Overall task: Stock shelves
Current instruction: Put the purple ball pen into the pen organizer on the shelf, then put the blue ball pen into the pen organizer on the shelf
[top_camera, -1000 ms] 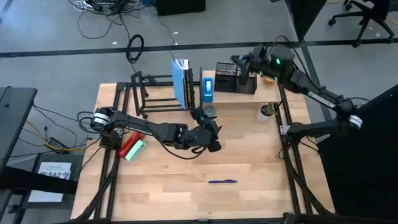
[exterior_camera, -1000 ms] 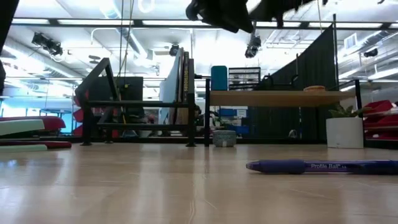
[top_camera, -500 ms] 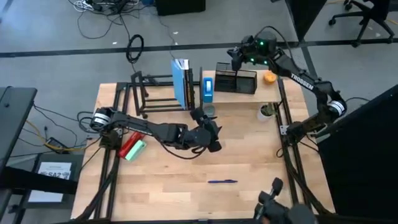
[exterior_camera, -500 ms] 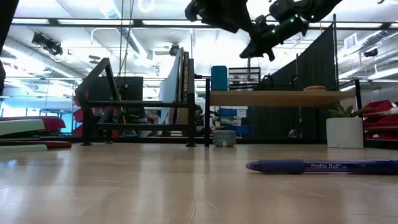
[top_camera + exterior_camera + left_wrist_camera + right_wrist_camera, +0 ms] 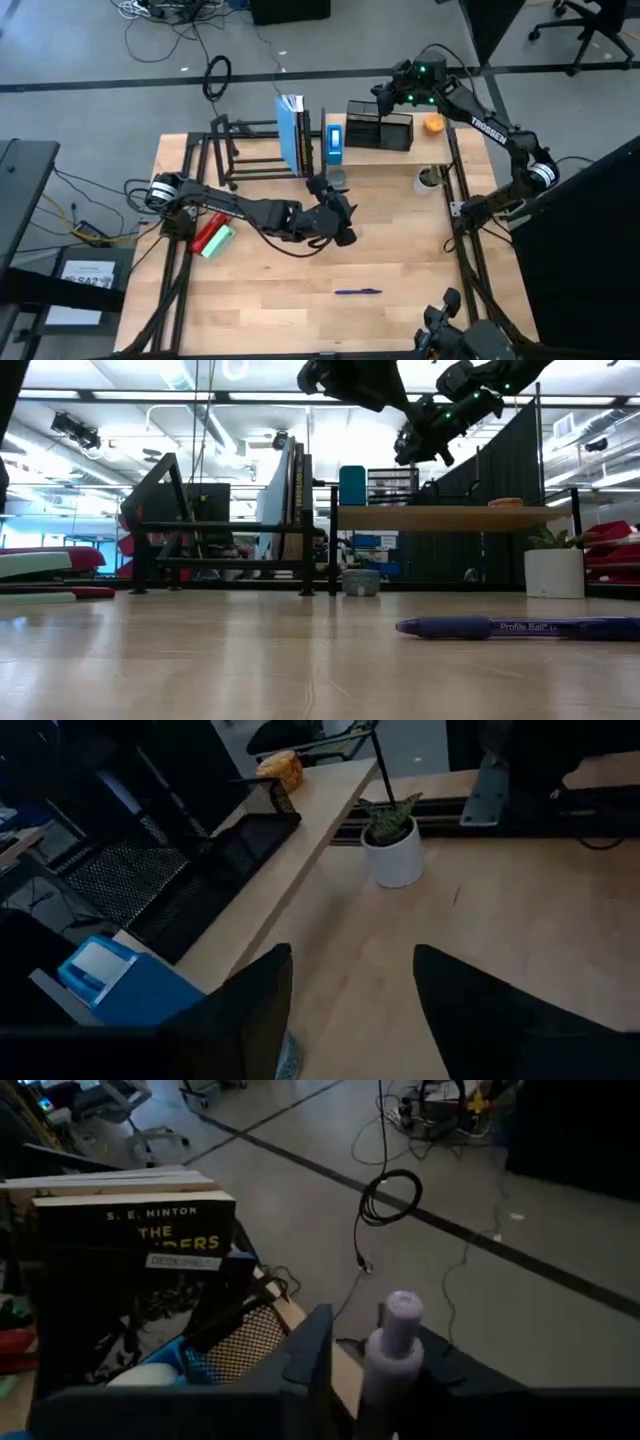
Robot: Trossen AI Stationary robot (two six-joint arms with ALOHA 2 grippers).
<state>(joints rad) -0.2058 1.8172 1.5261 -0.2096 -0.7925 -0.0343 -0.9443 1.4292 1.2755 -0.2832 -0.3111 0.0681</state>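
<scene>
Right wrist view is showing you the right gripper (image 5: 385, 1380) clamping a purple marker (image 5: 392, 1342), its lower end hidden, above the mesh organizer (image 5: 380, 130) on the wood shelf (image 5: 400, 152). Beside it, the black rack (image 5: 250, 155) is holding books (image 5: 292, 135). Left gripper (image 5: 350, 1010) is hanging spread wide near that shelf.

The left arm stretches low across the desk's middle, its hand (image 5: 338, 222) hanging with fingers (image 5: 250, 1010) spread apart. The right arm reaches high and far back — its hand (image 5: 385, 95) clamped on a purple marker (image 5: 392, 1342).
</scene>
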